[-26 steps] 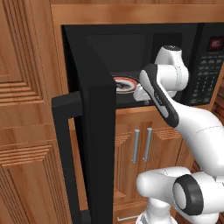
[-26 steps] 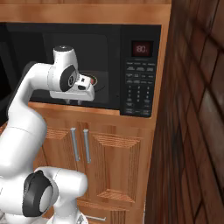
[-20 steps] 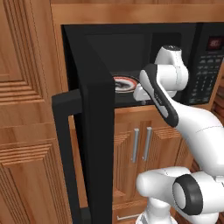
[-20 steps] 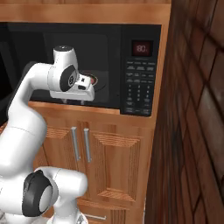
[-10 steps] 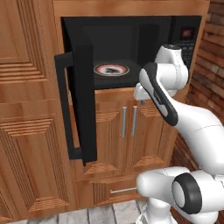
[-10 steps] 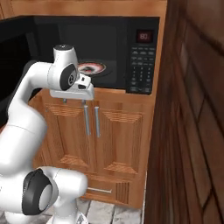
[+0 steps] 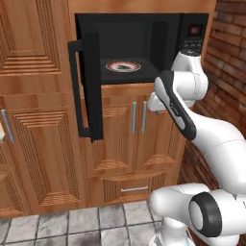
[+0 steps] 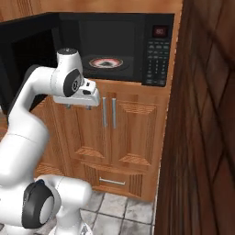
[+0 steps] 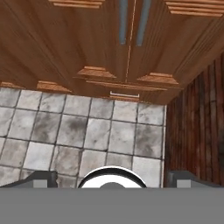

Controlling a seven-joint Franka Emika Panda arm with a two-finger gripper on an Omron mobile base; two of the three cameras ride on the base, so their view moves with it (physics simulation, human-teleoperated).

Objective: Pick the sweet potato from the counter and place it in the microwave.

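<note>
The black microwave (image 7: 144,45) (image 8: 117,46) stands open in the wooden cabinet wall, its door (image 7: 89,84) swung out to the left. In it lies a red-ringed white plate with a dark pattern, no sweet potato on it. My gripper (image 7: 154,108) (image 8: 78,107) (image 9: 113,178) hangs outside and below the cavity, in front of the lower cabinet doors, pointing down at the floor. It is open, fingertips (image 9: 41,177) wide apart with nothing between them. The counter is out of view.
Two lower cabinet doors with grey bar handles (image 7: 138,116) (image 8: 109,112) (image 9: 131,22) sit under the microwave, a drawer (image 7: 134,189) below them. A brick wall (image 7: 226,72) (image 8: 202,119) closes the right side. Grey floor tiles (image 9: 87,135) lie beneath the hand.
The whole picture has shifted: the base has backed away from the microwave. The gripper has moved back with the base and opened wider.
</note>
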